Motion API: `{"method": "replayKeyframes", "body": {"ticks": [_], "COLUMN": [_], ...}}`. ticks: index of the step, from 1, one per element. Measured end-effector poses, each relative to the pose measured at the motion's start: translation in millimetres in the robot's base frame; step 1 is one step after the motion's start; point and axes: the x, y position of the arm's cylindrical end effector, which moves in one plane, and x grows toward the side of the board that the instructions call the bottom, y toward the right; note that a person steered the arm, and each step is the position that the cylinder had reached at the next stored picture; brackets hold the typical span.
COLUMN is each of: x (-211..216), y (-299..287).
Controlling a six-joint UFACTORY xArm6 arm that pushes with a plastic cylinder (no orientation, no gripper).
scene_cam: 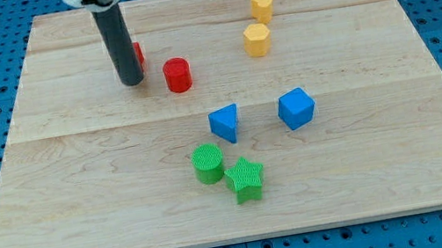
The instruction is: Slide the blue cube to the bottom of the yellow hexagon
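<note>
The blue cube (296, 108) sits right of the board's centre. The yellow hexagon (257, 40) lies above it, toward the view's top, with a second yellow block (262, 5) just above that. My tip (132, 82) rests on the board at the upper left, far to the left of the blue cube. It stands just left of a red cylinder (178, 75) and in front of another red block (138, 55) that the rod mostly hides.
A blue triangular block (225, 123) lies left of the blue cube. A green cylinder (207, 164) and a green star (246, 179) sit together below the centre. The wooden board (84, 217) lies on a blue pegboard.
</note>
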Motion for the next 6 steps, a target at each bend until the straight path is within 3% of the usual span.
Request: {"method": "replayKeyframes", "body": {"ticks": [1,4,6], "x": [26,21,78], "y": [19,79,117]}}
